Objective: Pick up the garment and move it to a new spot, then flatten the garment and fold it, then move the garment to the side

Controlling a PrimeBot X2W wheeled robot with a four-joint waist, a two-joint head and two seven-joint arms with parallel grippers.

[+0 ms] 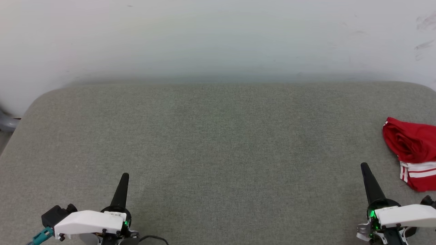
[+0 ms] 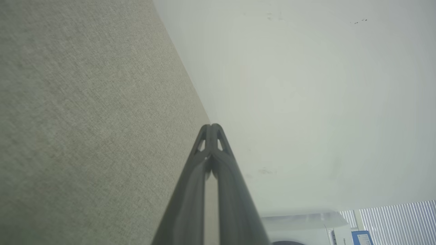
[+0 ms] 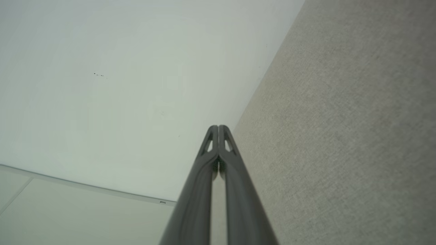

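Red jersey point(image 1: 413, 144) lies bunched at right edge of frame on grey cushion point(image 1: 218, 136), just up & right of right gripper point(image 1: 364, 167), the nearer arm. Long axis prob. top-to-bottom, as it's partly cropped. Right gripper & left gripper point(image 1: 125, 176) both clenched, empty.

Even, soft light; no hard shadows; wrist views blurred, edges bowed.

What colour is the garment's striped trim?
Red with white stripes, on the red garment; best in the head view.
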